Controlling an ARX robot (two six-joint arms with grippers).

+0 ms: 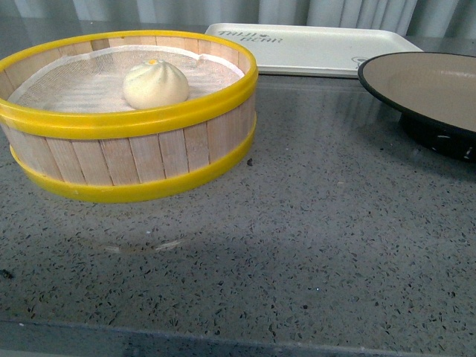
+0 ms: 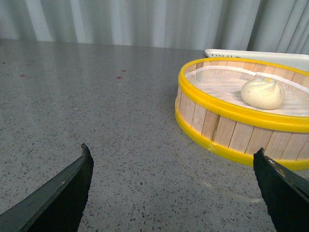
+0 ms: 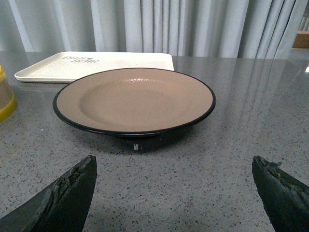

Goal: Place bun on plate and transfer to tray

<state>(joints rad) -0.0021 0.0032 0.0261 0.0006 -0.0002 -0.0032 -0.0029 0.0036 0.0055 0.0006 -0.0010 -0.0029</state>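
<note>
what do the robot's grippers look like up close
The left gripper has two smooth, matte black fingers that taper to blunt points. The right gripper has the same black wedge-shaped fingers, but their surface looks rougher and chipped along the edges. No cables, markings or arm links show in any view.

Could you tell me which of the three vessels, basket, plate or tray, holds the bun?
The yellow-rimmed wooden basket: the bun sits on its white cloth liner. The brown plate and the white tray are both bare.
</note>
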